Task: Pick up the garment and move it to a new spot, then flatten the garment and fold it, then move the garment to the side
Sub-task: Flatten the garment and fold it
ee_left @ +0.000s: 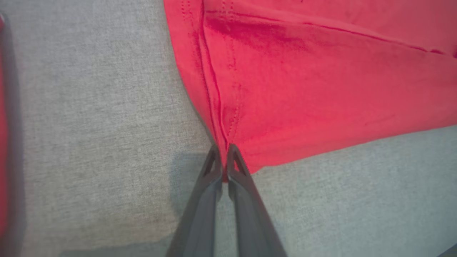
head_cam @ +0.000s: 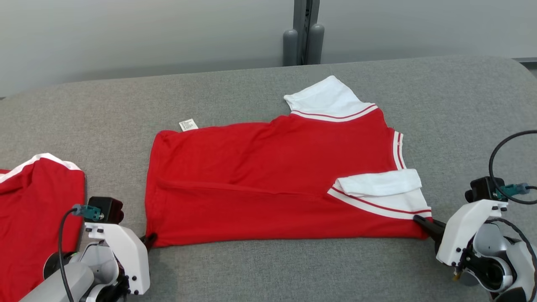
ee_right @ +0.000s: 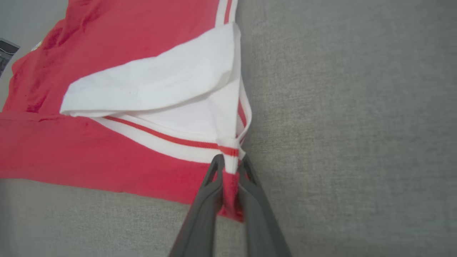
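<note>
Both pinches on the garment (head_cam: pixel 268 180) look shallow, taking only its near corners, so an uneven pull could slip one free or drag the folded white sleeve (head_cam: pixel 379 183) askew. It lies mid-worktop (head_cam: pixel 260 272). The left end effector (head_cam: pixel 149 241) is clenched on the near-left hem corner and the right end effector (head_cam: pixel 419 220) on the near-right corner, both arms low.

The white tag (head_cam: pixel 188 124) on the garment (head_cam: pixel 268 188) bears unreadably small print.
</note>
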Tool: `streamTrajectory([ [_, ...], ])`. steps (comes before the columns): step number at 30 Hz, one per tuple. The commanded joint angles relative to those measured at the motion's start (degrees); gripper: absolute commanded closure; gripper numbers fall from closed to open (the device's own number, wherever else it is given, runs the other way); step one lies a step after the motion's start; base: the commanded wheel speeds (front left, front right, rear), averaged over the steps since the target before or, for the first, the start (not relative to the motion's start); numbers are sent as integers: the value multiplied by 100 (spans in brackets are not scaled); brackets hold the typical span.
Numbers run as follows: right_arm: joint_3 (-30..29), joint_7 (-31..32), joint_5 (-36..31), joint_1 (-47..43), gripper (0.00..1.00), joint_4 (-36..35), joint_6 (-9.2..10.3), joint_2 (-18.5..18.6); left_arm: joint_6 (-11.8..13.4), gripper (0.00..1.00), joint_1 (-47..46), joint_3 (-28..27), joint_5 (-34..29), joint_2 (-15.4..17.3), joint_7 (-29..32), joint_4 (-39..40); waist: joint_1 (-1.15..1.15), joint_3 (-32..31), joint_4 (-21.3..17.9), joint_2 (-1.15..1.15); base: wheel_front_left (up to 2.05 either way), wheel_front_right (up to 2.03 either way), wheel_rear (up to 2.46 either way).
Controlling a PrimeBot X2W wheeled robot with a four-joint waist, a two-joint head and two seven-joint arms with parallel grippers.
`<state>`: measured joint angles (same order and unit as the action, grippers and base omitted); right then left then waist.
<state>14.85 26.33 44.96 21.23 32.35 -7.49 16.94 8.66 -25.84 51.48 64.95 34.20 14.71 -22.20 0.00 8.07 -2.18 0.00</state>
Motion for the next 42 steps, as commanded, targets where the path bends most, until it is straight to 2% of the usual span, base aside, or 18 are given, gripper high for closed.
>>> streamTrajectory([
  [1,-53,45,22,-144,100,-49,-2,93,78,100,98,12,-32,114,25,71,0,-48,15,0,0,0,0],
  [6,-179,148,41,-611,100,-445,-2,183,307,100,433,68,-56,340,27,562,0,-133,39,0,0,0,0],
  [8,-354,165,4,-943,100,-755,-2,234,495,100,670,75,-33,474,-14,889,0,-168,50,0,0,0,0],
  [14,-814,304,-128,-1757,100,-1488,-2,99,878,100,1186,54,87,678,-107,1547,0,-230,71,0,0,0,0],
  [21,-1294,635,-412,-2382,100,-2260,-2,-164,1118,100,1513,14,162,871,-135,2008,0,-220,64,0,0,0,0],
  [28,-1691,1032,-798,-2606,100,-2768,-2,-492,1202,100,1604,16,234,974,-31,2172,0,-223,43,0,0,0,0],
  [30,-1780,1097,-884,-2633,62,-2871,-2,-556,1205,100,1602,19,247,979,-23,2191,0,-220,45,0,0,0,0],
  [31,-1818,1122,-921,-2635,62,-2915,-2,-588,1213,93,1609,21,253,979,-18,2196,0,-223,45,0,0,0,0],
  [32,-1862,1148,-956,-2645,0,-2953,-3,-618,1223,49,1618,17,255,979,-28,2205,0,-225,47,0,0,0,0],
  [33,-1901,1175,-992,-2655,0,-2981,-2,-653,1232,0,1620,18,251,980,-34,2212,0,-227,49,0,0,0,0],
  [42,-2138,1347,-1255,-2700,0,-3313,-2,-813,1320,0,1565,6,152,1122,6,2338,0,-260,72,0,0,0,0],
])
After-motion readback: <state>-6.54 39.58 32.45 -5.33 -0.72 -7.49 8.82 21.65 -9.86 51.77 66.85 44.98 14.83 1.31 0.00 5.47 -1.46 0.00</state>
